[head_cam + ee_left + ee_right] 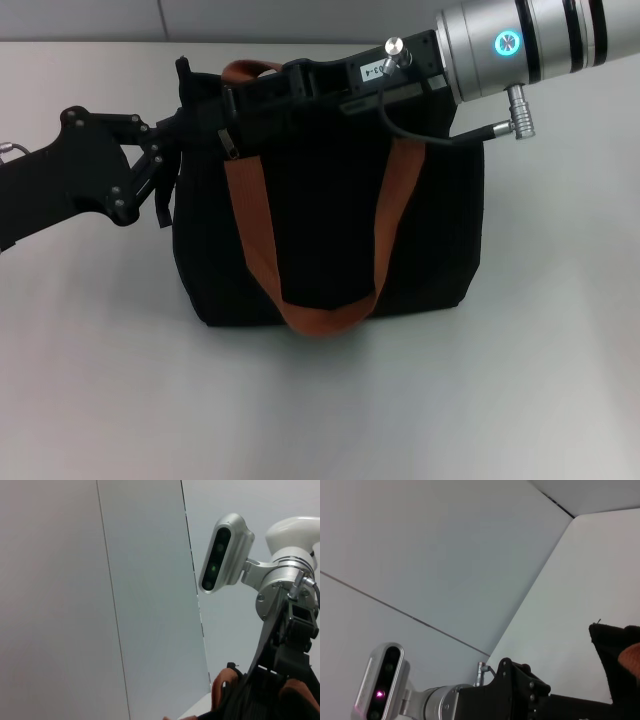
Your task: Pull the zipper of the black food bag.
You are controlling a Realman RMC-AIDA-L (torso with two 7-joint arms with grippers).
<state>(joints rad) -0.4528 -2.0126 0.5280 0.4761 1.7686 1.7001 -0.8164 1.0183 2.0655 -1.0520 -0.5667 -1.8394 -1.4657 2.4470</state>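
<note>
Black food bag [330, 230] w/ zipper [230, 143] (head) — wrists: wall, part of the bag.

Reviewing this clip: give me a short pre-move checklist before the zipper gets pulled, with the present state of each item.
1. The black food bag stands upright on the table: ok.
2. Left gripper at the bag's left top corner: ok.
3. Right gripper over the top edge: ok.
4. The zipper pull visible near the right gripper: ok.
5. Pull pinched between fingers: cannot tell.
6. Orange strap off the zip track: cannot tell.
</note>
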